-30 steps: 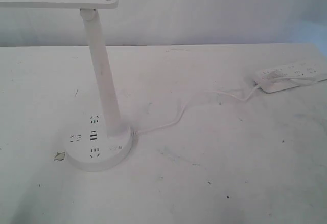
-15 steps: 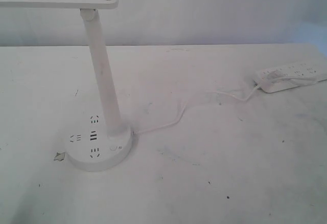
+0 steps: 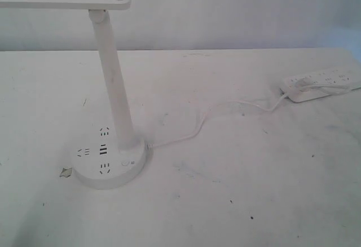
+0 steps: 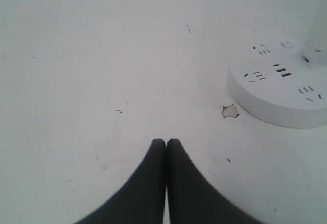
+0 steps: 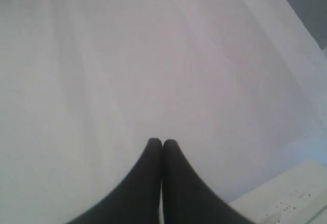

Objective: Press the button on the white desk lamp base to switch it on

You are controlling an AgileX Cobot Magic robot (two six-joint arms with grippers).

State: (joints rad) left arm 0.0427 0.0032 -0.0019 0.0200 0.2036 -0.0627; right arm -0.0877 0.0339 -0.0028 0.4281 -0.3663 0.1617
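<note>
On the white desk lamp base (image 3: 113, 178), the button (image 3: 124, 163) sits flush, round; left gripper (image 4: 165, 143), right gripper (image 5: 162, 143) pinched together.

A: Bright, even, bluish-white light. The table (image 3: 254, 190) is washed out, and the base (image 3: 107, 180) throws only a faint shadow.
B: The exterior view is soft and grainy. The right wrist view is even blurrier, the white backdrop a smooth haze.
</note>
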